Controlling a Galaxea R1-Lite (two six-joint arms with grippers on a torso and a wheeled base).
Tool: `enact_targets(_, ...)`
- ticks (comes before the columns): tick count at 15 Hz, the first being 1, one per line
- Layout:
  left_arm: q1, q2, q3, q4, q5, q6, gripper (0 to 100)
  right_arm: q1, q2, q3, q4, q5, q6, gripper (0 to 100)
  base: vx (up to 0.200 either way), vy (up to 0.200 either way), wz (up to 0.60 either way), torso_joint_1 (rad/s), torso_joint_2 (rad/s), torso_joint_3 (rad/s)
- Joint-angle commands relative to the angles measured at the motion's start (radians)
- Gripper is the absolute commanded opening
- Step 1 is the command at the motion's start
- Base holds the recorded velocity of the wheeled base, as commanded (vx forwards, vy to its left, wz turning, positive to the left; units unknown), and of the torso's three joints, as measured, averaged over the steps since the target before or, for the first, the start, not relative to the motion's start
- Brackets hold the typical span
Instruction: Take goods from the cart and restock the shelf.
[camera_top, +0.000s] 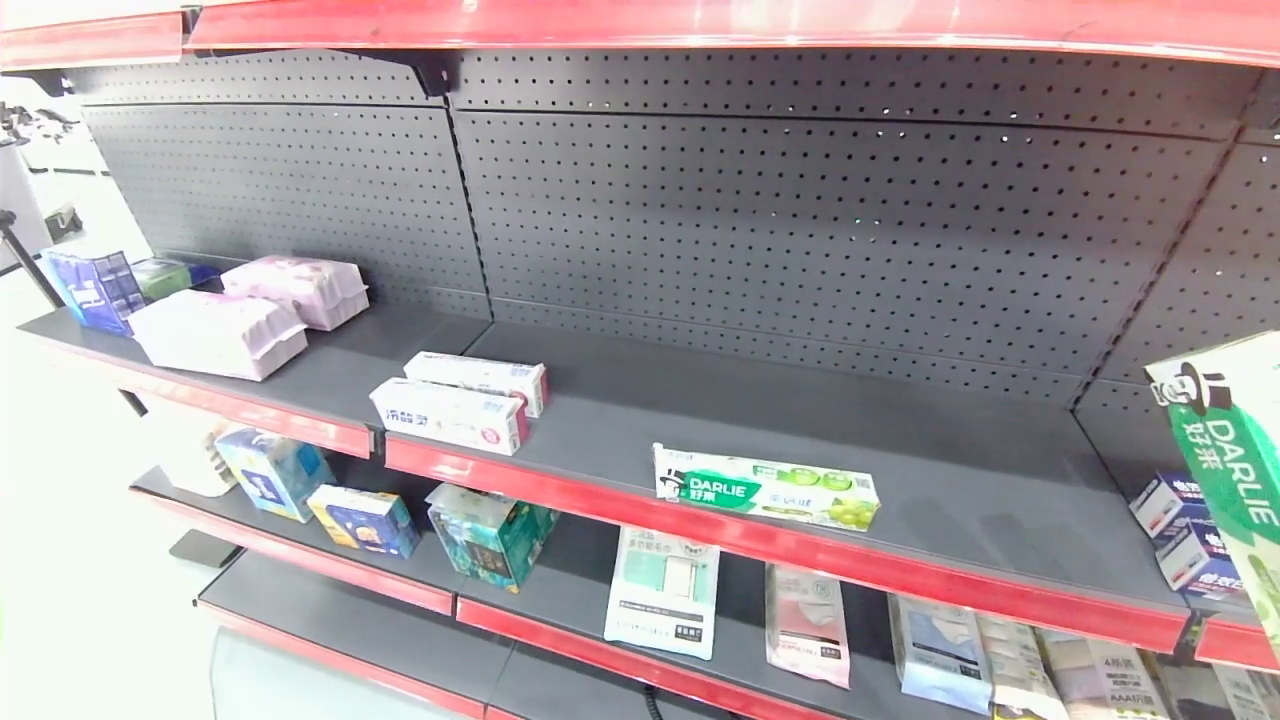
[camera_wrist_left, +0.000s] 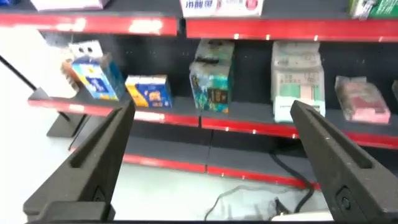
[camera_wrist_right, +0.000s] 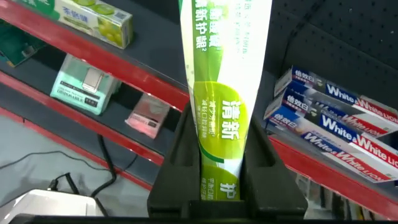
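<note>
My right gripper (camera_wrist_right: 222, 127) is shut on a tall green toothpaste box (camera_wrist_right: 227, 50), held upright. In the head view the same green box (camera_top: 1232, 450) stands at the far right, in front of the middle shelf (camera_top: 800, 420). Another green toothpaste box (camera_top: 765, 487) lies flat at that shelf's front edge, and two white toothpaste boxes (camera_top: 450, 413) sit further left. My left gripper (camera_wrist_left: 212, 107) is open with nothing between its fingers, low before the lower shelves.
Blue-and-white toothpaste boxes (camera_wrist_right: 336, 124) are stacked on the shelf section right of the held box. Pink tissue packs (camera_top: 215, 333) and blue packs (camera_top: 95, 288) sit at the left. Lower shelves carry boxes and packets (camera_top: 662, 590). Cables (camera_wrist_left: 249, 193) lie on the floor.
</note>
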Motion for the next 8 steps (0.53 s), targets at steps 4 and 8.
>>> enact_targets(4,0.000,0.013,0.020,-0.022,0.145,-0.058,100,-0.004,0.171,-0.038,-0.113,0.017,-0.009,0,0.000,0.000,0.00,0.000,0.00,0.000)
enact_targets(8,0.014,0.050,0.010,-0.014,0.251,-0.116,100,-0.002,0.163,-0.033,-0.113,0.015,-0.026,0,0.000,0.000,0.00,0.000,0.00,0.000)
